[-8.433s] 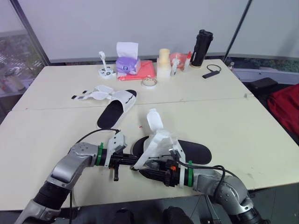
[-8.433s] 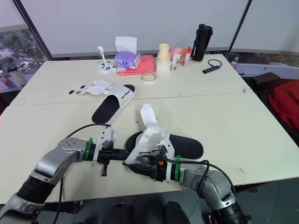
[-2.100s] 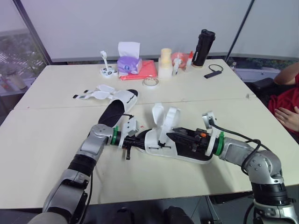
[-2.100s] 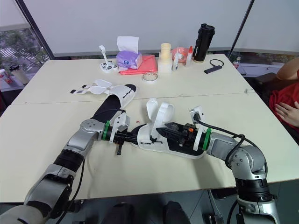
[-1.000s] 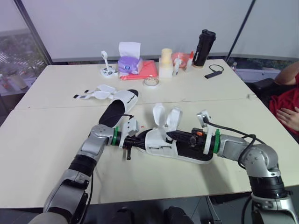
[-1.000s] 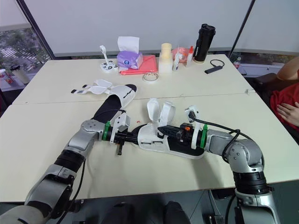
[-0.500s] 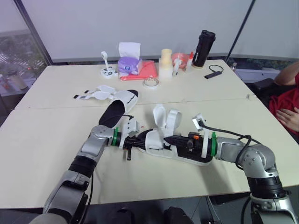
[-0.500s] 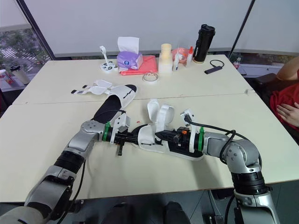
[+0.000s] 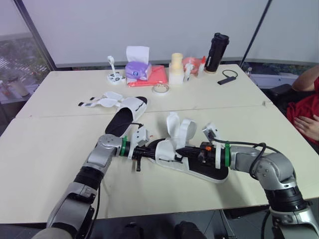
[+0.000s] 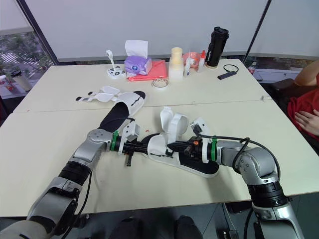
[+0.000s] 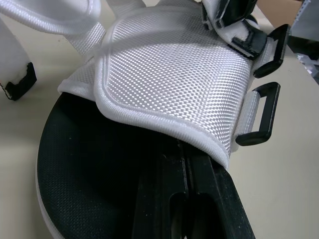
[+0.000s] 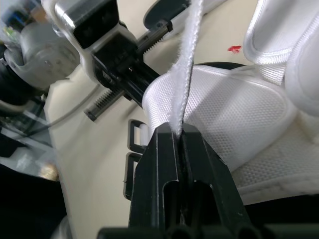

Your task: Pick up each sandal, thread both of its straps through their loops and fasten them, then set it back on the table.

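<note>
The near sandal [image 9: 166, 148] sits at the middle of the counter [image 9: 50, 164], a little toward 6 o'clock, between the two hands, with its black heel end pointing to about 4 o'clock. The left hand [image 9: 152, 151] reaches in from 9 o'clock. In its wrist view the fingers [image 11: 164, 199] are clenched together over the black footbed, with their tips tucked under the rim of the white mesh flap [image 11: 169, 79], pinching the near sandal there. Two black loops [image 11: 264, 114] hang off the flap's outer edge, both empty. The right hand [image 9: 184, 149] comes in from 3 o'clock, low over the footbed. Its fingers [image 12: 164, 164] are clenched on a white strap [image 12: 186, 64], which is seen edge-on and rises straight out from between them. From the head view, two white strap ends stand upright above the flap, just beside each other, at 12 o'clock from where the hands meet. The far sandal [image 9: 125, 110] lies flat on the counter at 11 o'clock from the near one and close beside the left wrist, with its straps spread open toward 9 o'clock. Along the counter's 12 o'clock edge are a purple tissue box [image 9: 135, 69], a red cloth [image 9: 158, 75], a tape roll [image 9: 159, 88] and a black bottle [image 9: 215, 46]. A person in red [image 9: 309, 107] sits at 3 o'clock, off the counter.
</note>
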Robot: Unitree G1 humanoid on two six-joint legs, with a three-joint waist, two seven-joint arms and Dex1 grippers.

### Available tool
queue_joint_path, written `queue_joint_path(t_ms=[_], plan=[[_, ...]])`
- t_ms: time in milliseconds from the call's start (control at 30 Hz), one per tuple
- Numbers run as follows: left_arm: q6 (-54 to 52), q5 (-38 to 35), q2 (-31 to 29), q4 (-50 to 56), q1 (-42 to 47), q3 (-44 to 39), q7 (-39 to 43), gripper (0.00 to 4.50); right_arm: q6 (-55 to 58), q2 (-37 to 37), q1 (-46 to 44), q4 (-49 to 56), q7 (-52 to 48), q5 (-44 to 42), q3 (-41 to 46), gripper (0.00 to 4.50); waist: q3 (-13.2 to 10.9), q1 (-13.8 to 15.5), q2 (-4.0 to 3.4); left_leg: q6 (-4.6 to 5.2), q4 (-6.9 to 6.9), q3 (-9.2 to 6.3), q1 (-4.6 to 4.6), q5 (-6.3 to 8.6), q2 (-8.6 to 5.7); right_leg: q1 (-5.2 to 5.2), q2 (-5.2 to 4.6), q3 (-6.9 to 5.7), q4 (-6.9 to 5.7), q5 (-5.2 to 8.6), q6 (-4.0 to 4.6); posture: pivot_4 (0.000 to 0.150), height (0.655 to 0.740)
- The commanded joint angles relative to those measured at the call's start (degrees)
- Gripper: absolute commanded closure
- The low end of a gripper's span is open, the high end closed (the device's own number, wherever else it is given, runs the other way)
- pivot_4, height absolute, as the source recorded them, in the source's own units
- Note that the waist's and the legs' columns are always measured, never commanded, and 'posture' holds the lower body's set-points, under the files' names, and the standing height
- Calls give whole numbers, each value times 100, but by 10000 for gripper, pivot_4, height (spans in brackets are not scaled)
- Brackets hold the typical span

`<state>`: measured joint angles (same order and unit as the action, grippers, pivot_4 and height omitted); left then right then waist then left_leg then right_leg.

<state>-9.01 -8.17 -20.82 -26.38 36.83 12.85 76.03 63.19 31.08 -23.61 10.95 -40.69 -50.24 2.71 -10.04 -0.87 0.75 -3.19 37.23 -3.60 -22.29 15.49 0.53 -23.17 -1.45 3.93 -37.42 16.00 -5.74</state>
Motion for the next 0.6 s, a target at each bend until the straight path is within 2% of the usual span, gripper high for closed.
queue_joint_path(t_ms=[33,167,600], plan=[[-197,179,-71,-40,-257,350,117,45000,170,29,28,211,-55,-223,96,44834,0,-2,0,0,0,0,0,0,0,0,0,0,0,0,0,1500,7400],[-255,182,-104,57,-297,383,161,45000,192,29,44,224,32,-139,76,44834,1,-5,-2,0,-2,0,0,0,0,0,0,0,0,0,0,1500,7400],[-484,142,-137,401,-454,471,286,45000,515,-337,2,238,330,-749,497,44834,1,-8,-2,1,-2,0,-1,0,0,-1,0,0,2,0,0,1500,7400]])
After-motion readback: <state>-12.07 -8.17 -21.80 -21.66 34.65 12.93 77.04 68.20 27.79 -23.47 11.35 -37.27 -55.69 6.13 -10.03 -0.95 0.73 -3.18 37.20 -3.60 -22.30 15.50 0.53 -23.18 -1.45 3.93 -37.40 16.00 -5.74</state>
